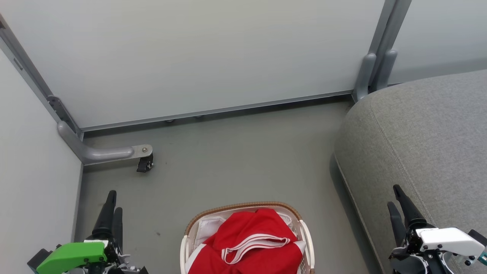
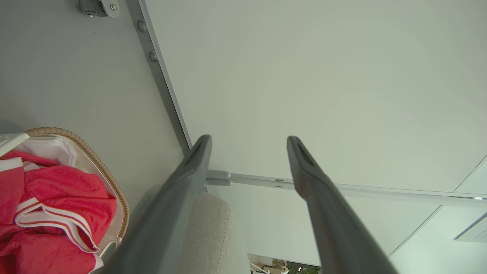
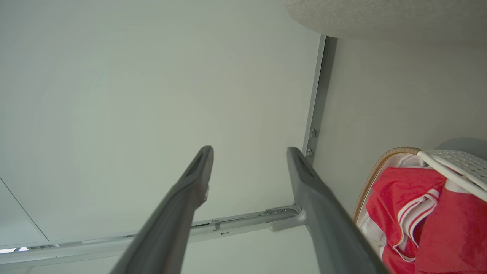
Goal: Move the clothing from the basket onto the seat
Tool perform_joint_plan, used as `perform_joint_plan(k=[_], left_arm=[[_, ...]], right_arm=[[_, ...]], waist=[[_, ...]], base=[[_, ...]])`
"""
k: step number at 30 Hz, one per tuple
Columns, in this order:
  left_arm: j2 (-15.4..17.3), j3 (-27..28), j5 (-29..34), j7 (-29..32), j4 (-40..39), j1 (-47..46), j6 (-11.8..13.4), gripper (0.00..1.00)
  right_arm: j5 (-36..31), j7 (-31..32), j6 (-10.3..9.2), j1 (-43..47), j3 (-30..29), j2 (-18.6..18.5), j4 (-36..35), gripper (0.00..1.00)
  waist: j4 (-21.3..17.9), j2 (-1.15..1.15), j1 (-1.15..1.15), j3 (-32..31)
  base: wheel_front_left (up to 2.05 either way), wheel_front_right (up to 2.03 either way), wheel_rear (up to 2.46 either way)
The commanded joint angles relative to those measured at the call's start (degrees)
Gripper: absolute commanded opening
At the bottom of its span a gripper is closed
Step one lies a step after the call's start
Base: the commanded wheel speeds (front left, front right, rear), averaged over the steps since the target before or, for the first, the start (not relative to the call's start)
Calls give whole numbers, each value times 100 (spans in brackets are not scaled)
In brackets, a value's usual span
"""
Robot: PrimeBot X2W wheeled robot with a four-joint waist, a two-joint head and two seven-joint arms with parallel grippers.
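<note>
The left gripper [image 1: 114,204] stands wide and empty at the lower left, fingers pointing out over bare floor [image 1: 236,152]. The right gripper [image 1: 393,196] is spread the same way with nothing in it, seen against the near edge of the seat [image 1: 426,133]. Between them, apart from both, the basket [image 1: 243,204] sits on the floor near the seat's side. The clothing [image 1: 249,255] lies heaped in it, rising above the rim, with a white-striped trim [image 1: 262,237] looped on top. Nothing red is on the seat, so I judge the moving not yet begun.

Several things could go wrong. The white liner [image 1: 207,224] shows right beside the red, so a deep pinch could take liner with fabric and drag the basket up, since it looks light. A pinch on the trim alone may hold poorly, or leave the garment hanging long enough to catch the rim. I cannot tell how many garments make up the heap, so one lift might carry one and spill another onto the floor. The seat's edge is rounded, and cloth let go too near it could slide off.
</note>
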Motion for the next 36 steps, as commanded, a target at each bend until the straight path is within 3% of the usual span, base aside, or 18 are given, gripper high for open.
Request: perform_joint_plan(k=[1,9,19,36], left_arm=[[16,-85,57,-74,-116,-81,-1,100],[24,-338,264,-315,-225,-65,-2,100],[33,-491,825,-556,-484,-83,-4,100],[47,-768,2976,-916,-956,-116,28,100]], right_arm=[[-75,-82,0,-55,23,-45,-110,100],[-359,-322,1,-24,-1,-60,-167,100],[-1179,-565,1,-67,-170,-74,-322,100],[-3282,-927,1,8,-103,-96,-901,100]], waist=[[2,0,0,1],[8,0,0,9],[23,0,0,23],[54,0,0,63]], base=[[0,0,0],[0,0,0],[0,0,0],[0,0,0]])
